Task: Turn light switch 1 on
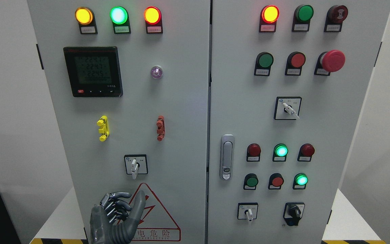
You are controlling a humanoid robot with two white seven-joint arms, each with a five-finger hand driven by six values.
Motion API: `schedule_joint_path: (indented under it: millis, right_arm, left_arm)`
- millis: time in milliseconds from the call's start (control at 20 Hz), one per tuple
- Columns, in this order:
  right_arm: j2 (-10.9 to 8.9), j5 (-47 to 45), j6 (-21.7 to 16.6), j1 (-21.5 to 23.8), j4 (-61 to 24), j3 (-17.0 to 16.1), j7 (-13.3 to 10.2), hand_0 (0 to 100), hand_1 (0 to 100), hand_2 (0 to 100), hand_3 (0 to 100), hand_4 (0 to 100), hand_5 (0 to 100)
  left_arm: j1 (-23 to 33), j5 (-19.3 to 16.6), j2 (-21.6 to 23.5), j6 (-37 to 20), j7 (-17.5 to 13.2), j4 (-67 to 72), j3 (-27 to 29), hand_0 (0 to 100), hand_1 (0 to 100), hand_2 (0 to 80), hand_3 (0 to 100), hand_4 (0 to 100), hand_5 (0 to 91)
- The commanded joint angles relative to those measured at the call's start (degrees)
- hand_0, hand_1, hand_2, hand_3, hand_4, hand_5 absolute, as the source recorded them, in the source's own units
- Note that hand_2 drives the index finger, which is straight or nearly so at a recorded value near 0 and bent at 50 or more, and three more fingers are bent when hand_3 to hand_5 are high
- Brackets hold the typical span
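Fingers: the left hand (115,217) comes up at the bottom edge, dark fingers (118,205) curled loosely inward, thumb pointing up, holding nothing.
Hand against panel: it hovers in front of the red warning triangle (159,220) on the left cabinet door (181,135); whether it touches the door, can't tell.
Light switch 1: which control that is can't be told from the labels, too small to read. Nearest candidate is the small selector switch (135,165), white lever pointing down, directly above the fingers and clearly apart from them.
Further up: a yellow clip (103,128) and a red clip (160,127) sit above the switch, left and right.
Higher still: the digital meter (92,71) glows with rows of digits; three lamps (118,15) along the top are lit, orange, green, orange-red.
Right door: the door handle (227,157) sits by the seam, with lamps, buttons and rotary switches beyond.
Right hand: out of view.
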Motion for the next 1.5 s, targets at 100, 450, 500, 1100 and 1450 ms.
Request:
schedule_joint_path:
  millis: [100,450,500,1100,1450]
  right_arm:
    - [-0.06,0.0,0.1,0.0,0.0,0.0,0.1,0,0,0,0,0,0]
    - [0.03,0.0,0.0,0.0,0.0,0.0,0.1,0,0,0,0,0,0]
    - [0.03,0.0,0.0,0.0,0.0,-0.1,0.1,0,0,0,0,0,0]
    - [0.03,0.0,0.1,0.0,0.0,0.0,0.1,0,0,0,0,0,0]
    - [0.03,0.0,0.0,0.0,0.0,-0.1,0.1,0,0,0,0,0,0]
  left_arm:
    - [-1.6,0.0,-0.5,0.5,0.2,0.0,-0.4,9,66,50.1,80,85,75.1]
    - [-4.0,0.1,-0.7,3.2,0.2,0.2,-0.1,10,66,50.1,80,85,75.1]
    - [-4.1,0.1,-0.7,3.5,0.2,0.1,-0.1,10,66,50.1,80,85,75.0]
    - [-6.3,0.0,-1.1,5.7,0.3,0.1,0.6,11,67,51.5,80,85,74.6]
    - [-6.5,0.0,-1.1,5.7,0.6,0.1,0.6,11,68,52.3,80,85,74.7]
